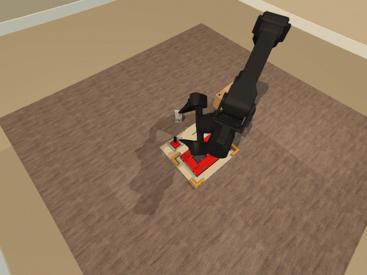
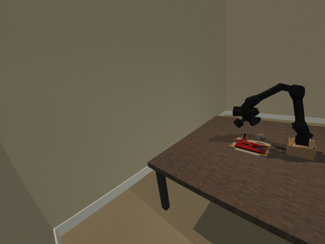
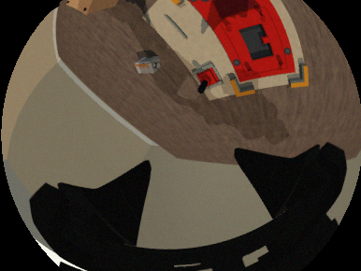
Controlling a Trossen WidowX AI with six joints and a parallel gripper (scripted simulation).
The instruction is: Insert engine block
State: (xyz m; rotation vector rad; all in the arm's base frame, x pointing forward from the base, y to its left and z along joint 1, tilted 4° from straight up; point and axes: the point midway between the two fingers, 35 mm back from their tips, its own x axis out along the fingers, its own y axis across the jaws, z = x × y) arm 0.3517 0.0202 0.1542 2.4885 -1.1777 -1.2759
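Observation:
The engine block [image 1: 178, 116] [image 2: 260, 136] [image 3: 148, 64], a small grey block with orange marks, lies on the table beside the cream board. The red car body [image 1: 192, 166] [image 3: 254, 68] lies on the board. A dark notched opening [image 1: 199, 158] [image 3: 256, 42] shows in it, with no block there. The arm hides part of the body in the top view. My gripper [image 1: 179, 126] [image 2: 246, 123] [image 3: 194, 159] is wide open and empty, high above the board and tilted outward; it touches neither block nor body.
The cream board [image 1: 184, 169] [image 3: 194, 44] has orange corner brackets [image 1: 196, 182] [image 3: 242, 89]. A small red piece with an upright black knob [image 1: 175, 143] [image 2: 244, 137] [image 3: 208, 77] stands near the board's corner. The wooden arm base [image 2: 301, 152] stands past the board.

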